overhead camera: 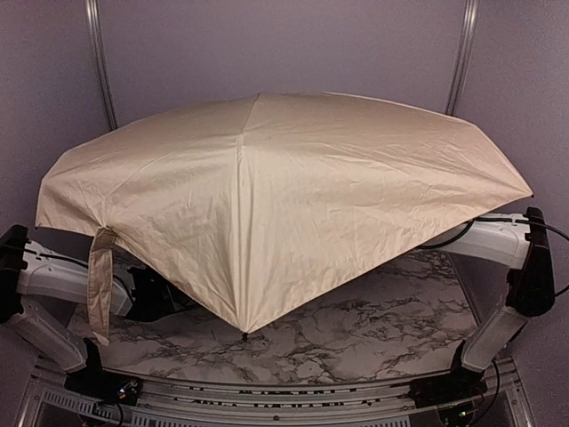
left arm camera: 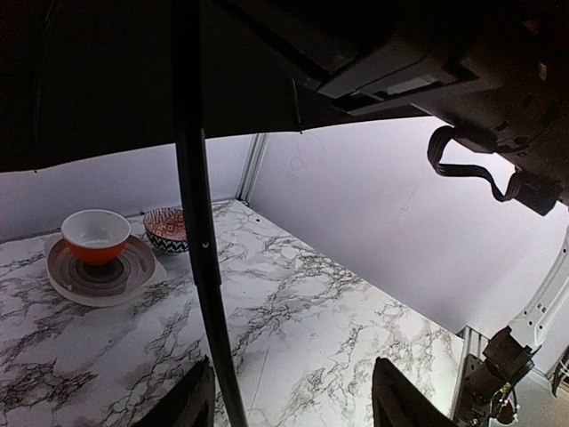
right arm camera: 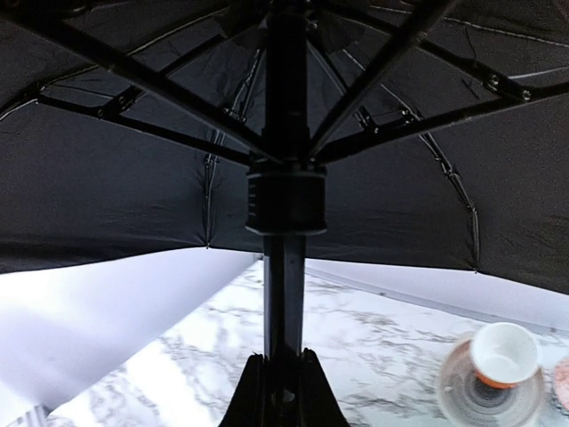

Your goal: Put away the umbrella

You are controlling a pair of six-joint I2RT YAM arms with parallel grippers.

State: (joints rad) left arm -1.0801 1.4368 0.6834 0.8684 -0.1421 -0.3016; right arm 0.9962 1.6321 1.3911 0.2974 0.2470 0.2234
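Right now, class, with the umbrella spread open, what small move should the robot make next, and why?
Probably close the open left gripper on the shaft: the umbrella is fully spread, the right gripper is shut on the shaft below the runner, and the left gripper holds nothing.

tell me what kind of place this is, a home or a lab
Probably a lab robot cell: plain grey panel walls on metal frame posts, with a left arm and right arm mounted at a marble-patterned table.

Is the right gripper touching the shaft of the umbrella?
Touching. The right wrist view shows the right gripper with its jaws shut around the dark shaft of the umbrella, no gap visible.
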